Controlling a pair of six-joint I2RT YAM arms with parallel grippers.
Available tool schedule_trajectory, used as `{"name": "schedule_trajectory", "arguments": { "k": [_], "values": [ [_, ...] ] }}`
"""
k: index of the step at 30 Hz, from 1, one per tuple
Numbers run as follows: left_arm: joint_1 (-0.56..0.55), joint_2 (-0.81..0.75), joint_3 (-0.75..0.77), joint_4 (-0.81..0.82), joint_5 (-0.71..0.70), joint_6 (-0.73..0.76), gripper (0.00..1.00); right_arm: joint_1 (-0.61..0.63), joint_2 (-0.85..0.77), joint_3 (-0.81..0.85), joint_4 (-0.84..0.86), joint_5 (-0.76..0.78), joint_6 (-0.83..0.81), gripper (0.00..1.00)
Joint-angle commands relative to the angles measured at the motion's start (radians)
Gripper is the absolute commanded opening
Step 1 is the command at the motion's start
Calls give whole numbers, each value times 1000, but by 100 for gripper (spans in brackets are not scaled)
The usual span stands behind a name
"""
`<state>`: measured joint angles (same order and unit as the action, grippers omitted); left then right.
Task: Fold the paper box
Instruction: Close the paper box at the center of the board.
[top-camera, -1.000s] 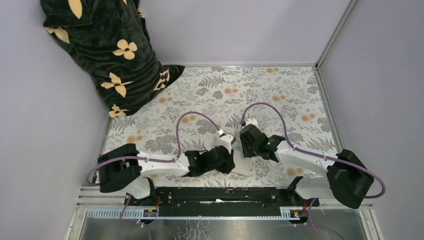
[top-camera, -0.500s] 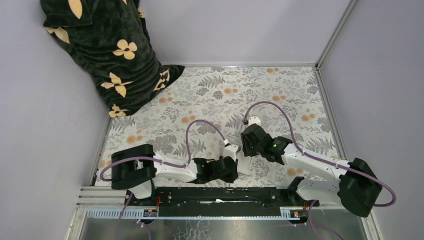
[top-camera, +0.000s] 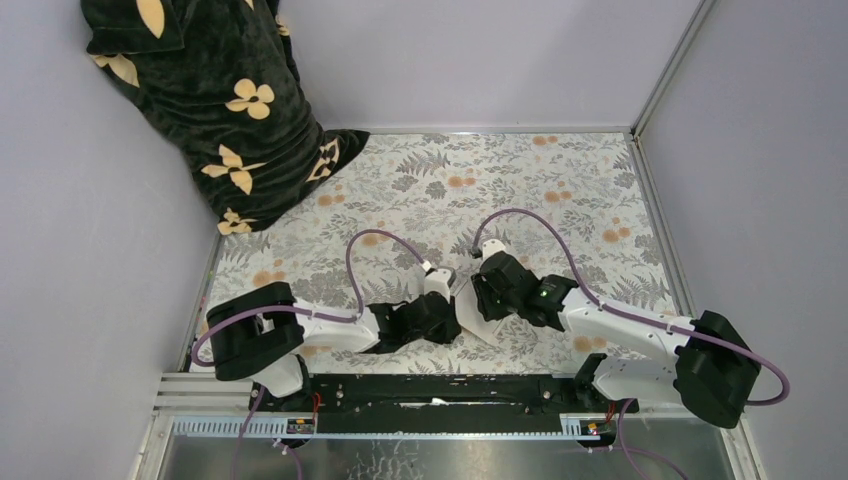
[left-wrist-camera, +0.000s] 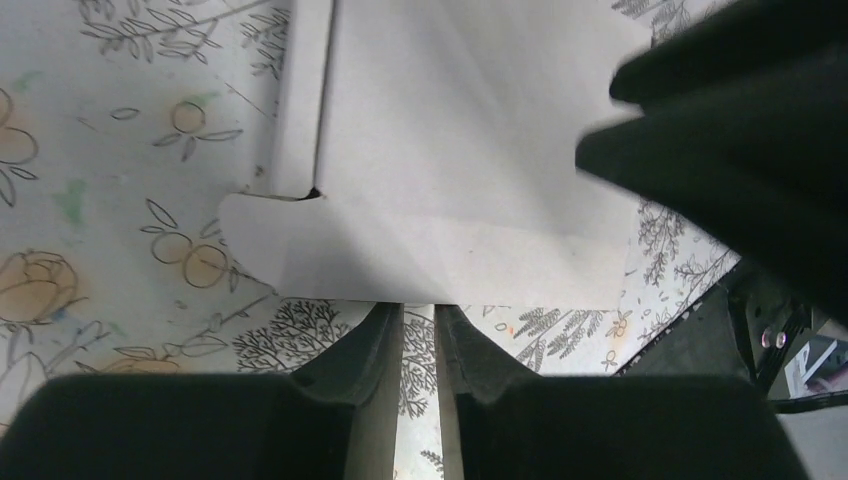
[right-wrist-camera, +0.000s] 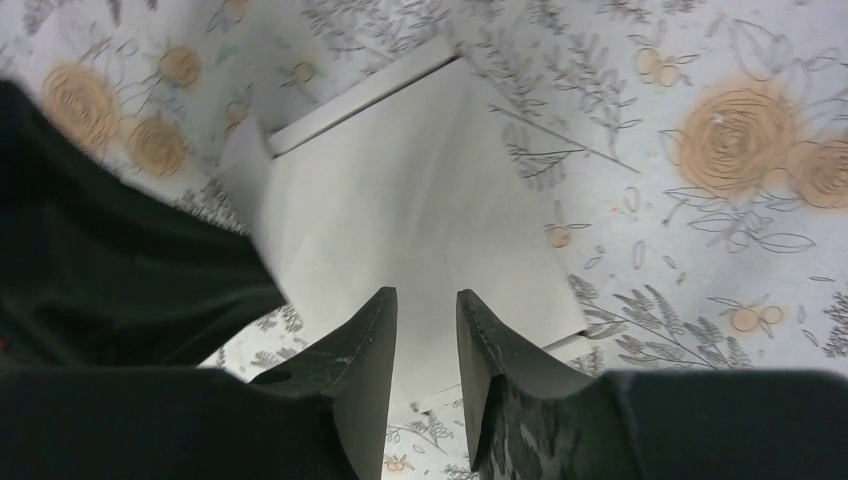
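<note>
The paper box (top-camera: 469, 322) is a white cardboard sheet lying on the floral cloth between my two grippers. In the left wrist view the paper box (left-wrist-camera: 440, 170) shows a fold line, a notch and a rounded flap. My left gripper (top-camera: 447, 322) (left-wrist-camera: 419, 308) is nearly shut with a narrow gap, its tips at the sheet's near edge and hidden under it. My right gripper (top-camera: 483, 300) (right-wrist-camera: 427, 297) is partly open and empty, its tips over the sheet's (right-wrist-camera: 400, 210) large panel. Each wrist view shows the other gripper as a black blur.
A dark blanket with yellow flowers (top-camera: 215, 110) is heaped in the far left corner. Grey walls close in the floral table (top-camera: 560, 190). A black rail (top-camera: 440, 390) runs along the near edge. Purple cables (top-camera: 380, 245) arch over both arms.
The left gripper has come down against the sheet's left edge. The right gripper is still over the sheet. The sheet now lies slightly further left.
</note>
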<state>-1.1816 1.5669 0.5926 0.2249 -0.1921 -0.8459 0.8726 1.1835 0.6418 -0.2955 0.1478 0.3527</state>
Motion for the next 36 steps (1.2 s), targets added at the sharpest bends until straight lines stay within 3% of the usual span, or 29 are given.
{"name": "schedule_trajectory", "arguments": {
  "k": [1,11,23,30,36],
  "values": [
    [42,17,-48,-23,7,32,24,56,5,29,18,-35,-44,36],
    [115,21,-86,13,35,48,24,92,169,43,26,37,-6,36],
    [134,-177,-173,2,23,-4,25,175,320,143,-51,199,123,37],
    [134,-320,-202,86,-30,-75,30,177,358,175,-42,183,231,38],
    [134,-281,-131,103,-83,-75,31,183,410,198,8,147,313,40]
  ]
}}
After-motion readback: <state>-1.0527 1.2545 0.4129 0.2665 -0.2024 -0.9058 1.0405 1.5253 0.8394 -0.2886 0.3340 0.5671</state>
